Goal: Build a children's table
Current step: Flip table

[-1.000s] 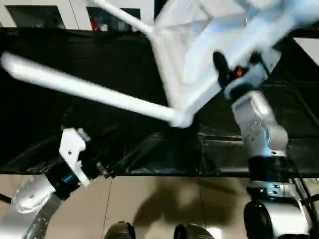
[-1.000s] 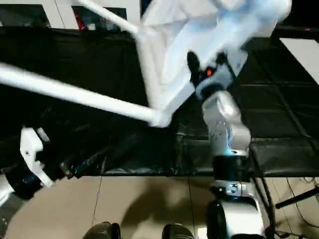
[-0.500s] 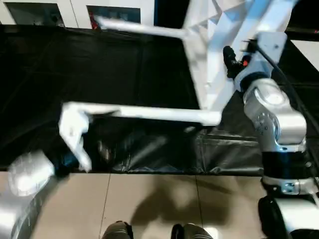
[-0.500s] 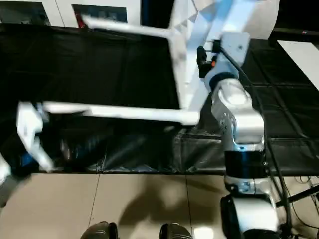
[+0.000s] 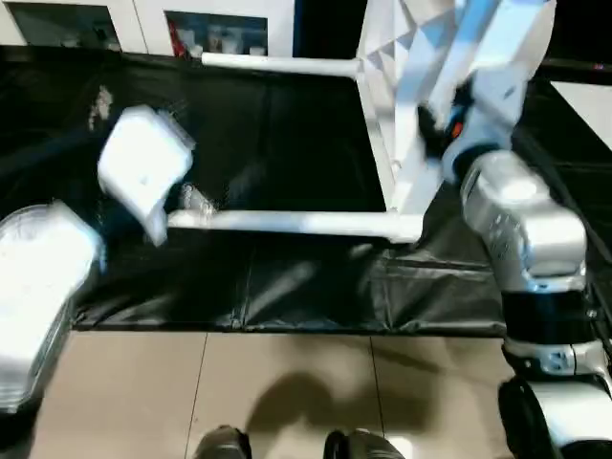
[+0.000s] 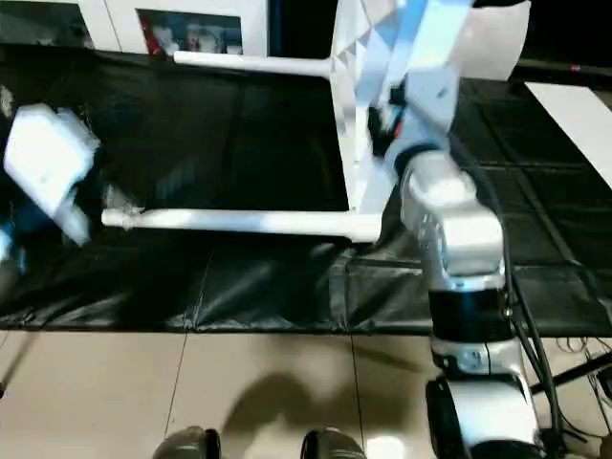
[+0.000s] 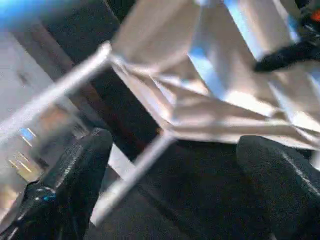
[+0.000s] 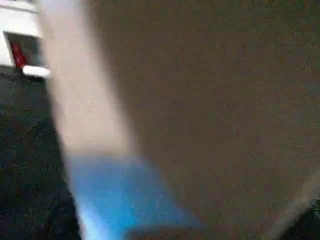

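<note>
The left pincer (image 7: 170, 185) gapes wide, empty. The right arm (image 5: 521, 229) reaches up and forward, elbow bent

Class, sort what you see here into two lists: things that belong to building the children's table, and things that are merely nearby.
Belongs to the job:
- table top, tipped on edge
- near leg, socketed in
- far leg, socketed in
- right gripper, at the top
- left gripper, open

Just nearby:
- black mat
- white cabinet
- tiled floor
</note>
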You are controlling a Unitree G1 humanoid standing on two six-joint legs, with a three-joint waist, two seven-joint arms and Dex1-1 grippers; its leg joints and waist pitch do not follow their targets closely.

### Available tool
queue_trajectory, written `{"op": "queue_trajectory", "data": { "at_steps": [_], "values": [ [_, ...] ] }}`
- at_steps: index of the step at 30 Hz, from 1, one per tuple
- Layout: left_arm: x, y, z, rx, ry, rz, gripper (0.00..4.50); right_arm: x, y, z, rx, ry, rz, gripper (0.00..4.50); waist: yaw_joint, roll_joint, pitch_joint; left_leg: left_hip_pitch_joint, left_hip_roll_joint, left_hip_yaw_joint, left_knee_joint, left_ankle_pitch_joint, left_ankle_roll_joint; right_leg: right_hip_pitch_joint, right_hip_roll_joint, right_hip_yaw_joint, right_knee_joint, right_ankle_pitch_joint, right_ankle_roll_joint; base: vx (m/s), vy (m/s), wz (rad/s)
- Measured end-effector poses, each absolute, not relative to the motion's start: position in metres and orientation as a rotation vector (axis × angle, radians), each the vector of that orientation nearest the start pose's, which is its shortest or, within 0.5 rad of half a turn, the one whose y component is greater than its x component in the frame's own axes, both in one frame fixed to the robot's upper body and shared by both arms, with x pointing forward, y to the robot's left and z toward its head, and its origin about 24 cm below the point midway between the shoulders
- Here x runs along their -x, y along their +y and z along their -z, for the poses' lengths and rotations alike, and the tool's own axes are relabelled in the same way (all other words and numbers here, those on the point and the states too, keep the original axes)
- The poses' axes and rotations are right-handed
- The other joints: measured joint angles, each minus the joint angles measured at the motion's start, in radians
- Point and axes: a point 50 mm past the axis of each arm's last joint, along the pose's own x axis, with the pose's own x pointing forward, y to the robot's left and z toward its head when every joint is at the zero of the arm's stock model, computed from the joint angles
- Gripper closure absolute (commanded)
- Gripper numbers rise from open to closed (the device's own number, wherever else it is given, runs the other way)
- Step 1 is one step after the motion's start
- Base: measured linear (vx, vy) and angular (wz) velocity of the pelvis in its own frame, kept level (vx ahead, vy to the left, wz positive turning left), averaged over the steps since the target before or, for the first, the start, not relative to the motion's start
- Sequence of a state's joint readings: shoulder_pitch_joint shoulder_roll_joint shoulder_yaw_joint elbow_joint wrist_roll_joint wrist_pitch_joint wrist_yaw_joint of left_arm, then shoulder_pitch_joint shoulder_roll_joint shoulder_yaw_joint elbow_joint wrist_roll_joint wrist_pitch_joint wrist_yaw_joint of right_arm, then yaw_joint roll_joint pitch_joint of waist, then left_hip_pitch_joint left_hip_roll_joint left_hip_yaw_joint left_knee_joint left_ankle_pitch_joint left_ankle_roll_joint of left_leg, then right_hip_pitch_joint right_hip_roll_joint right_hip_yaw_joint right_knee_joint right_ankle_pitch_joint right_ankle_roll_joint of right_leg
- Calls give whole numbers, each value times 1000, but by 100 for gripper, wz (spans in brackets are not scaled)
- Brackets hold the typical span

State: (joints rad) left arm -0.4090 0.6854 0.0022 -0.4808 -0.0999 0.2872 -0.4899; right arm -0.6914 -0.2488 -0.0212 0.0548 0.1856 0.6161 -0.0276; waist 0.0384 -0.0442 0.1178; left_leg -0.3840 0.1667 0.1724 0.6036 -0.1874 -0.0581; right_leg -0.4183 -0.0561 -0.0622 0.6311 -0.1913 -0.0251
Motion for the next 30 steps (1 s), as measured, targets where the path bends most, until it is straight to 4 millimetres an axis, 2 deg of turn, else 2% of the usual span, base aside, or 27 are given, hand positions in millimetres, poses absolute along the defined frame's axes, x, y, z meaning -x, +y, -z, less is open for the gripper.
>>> {"op": "queue_trajectory", "data": {
  "at_steps": [2, 5, 9, 10, 11, 14, 17, 19, 23, 30],
  "values": [
    [-267, 166, -242, -795, -481, 518, 0, -353, -152, -182, 107, -10, -98, 97, -2, 0, 0, 0, 0, 0, 0, 0, 0, 0, 0, -1, 0, 0, 0, 0, 0, 0],
    [-273, 172, -255, -921, -555, 413, 0, -347, -154, -171, 152, 2, -107, 91, 1, -1, 0, -1, 1, 0, 0, 0, 0, 0, 0, -1, 0, 0, 0, 0, 0, 0],
    [-268, 176, -275, -1054, -728, 254, 0, -335, -159, -149, 186, 38, -117, 91, 1, -1, 0, -1, 0, 0, 0, 0, 0, 0, 0, 0, -1, 0, 0, 0, 0, 0],
    [-267, 175, -276, -1076, -761, 234, 0, -334, -159, -147, 191, 39, -122, 91, 0, -1, 0, -1, 0, 0, 1, 0, 0, 0, 0, 0, -1, 0, 0, 0, 0, 0],
    [-265, 174, -278, -1106, -801, 217, 28, -332, -157, -146, 201, 32, -129, 87, -1, -1, 0, -1, 1, 0, 1, 0, 1, 0, 0, -1, -1, 0, -1, 0, 0, 0],
    [-265, 173, -280, -1148, -852, 184, 38, -328, -155, -150, 206, 5, -150, 87, -3, 0, 0, 0, 2, 0, 1, 0, 0, 0, 1, -1, 0, 1, -2, 0, 0, 0],
    [-271, 176, -280, -1177, -858, 156, 76, -326, -153, -152, 208, -19, -165, 87, -3, 0, 0, 1, 3, 0, 1, 1, 0, 0, 1, -1, 0, 3, -4, 0, 0, 0],
    [-274, 178, -279, -1204, -848, 138, 87, -324, -152, -151, 210, -20, -176, 87, -4, 0, 0, 1, 3, 0, 1, 1, 0, 0, 1, -1, 0, 3, -4, 0, 0, 0],
    [-287, 186, -277, -1239, -791, 73, 87, -323, -149, -152, 215, -35, -189, 87, -3, 0, 1, 1, 3, 0, 1, 1, 0, -1, 1, -2, 0, 4, -4, 0, 0, 0],
    [-303, 185, -292, -1233, -820, -34, 87, -322, -145, -151, 212, -42, -202, 87, -3, 2, 2, 0, 3, 0, 1, 1, 0, -1, 1, -1, 0, 4, -4, 0, 0, 0]
  ]
}}
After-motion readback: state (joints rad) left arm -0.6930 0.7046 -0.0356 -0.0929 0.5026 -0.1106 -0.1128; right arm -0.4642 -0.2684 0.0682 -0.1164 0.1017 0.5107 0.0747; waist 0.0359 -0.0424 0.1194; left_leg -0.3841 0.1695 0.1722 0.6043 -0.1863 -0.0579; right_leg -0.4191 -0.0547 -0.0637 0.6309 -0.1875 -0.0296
